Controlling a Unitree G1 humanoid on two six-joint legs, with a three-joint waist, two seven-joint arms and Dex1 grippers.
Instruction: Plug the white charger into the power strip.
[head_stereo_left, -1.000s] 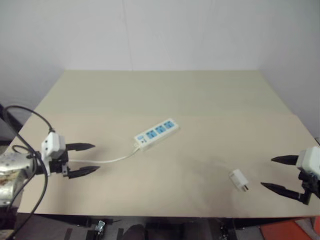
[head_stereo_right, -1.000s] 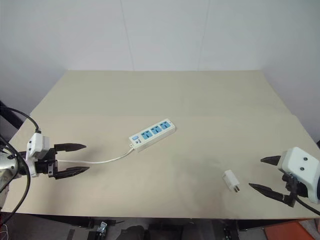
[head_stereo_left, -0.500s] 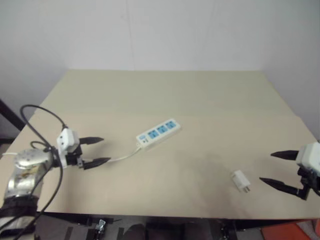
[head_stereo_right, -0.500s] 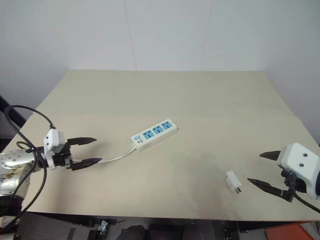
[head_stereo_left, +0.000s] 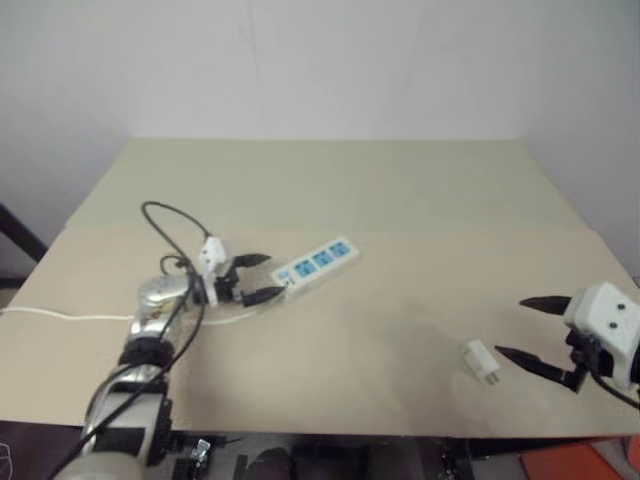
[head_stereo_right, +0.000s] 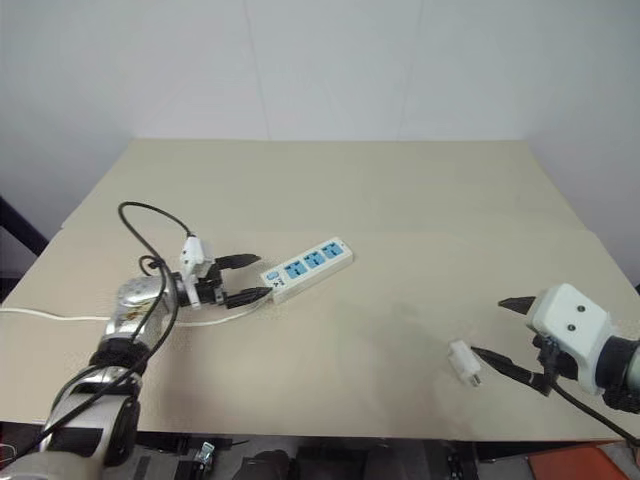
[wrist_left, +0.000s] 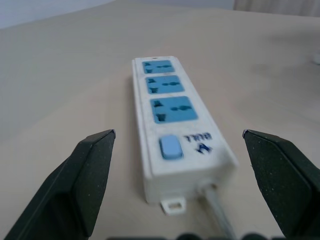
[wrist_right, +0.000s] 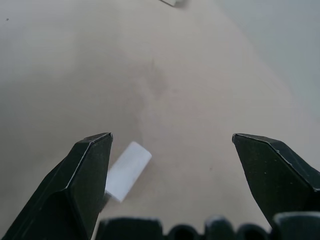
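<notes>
The left gripper (head_stereo_left: 261, 277) hovers wide open at the switch end of the long white blue-socketed power strip (head_stereo_left: 316, 265) — the right gripper (head_stereo_right: 497, 328), jaws equally spread, sits just beside the small white cube-shaped charger (head_stereo_right: 464, 361) on the beige table (head_stereo_left: 400, 200).

White power strip (wrist_left: 172, 132) with blue sockets; white charger (head_stereo_right: 462, 361); beige table (head_stereo_left: 400, 200).

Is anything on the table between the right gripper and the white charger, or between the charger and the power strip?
Nothing visible. The open right gripper sits beside the white charger, and only bare table lies between it and the power strip.
</notes>
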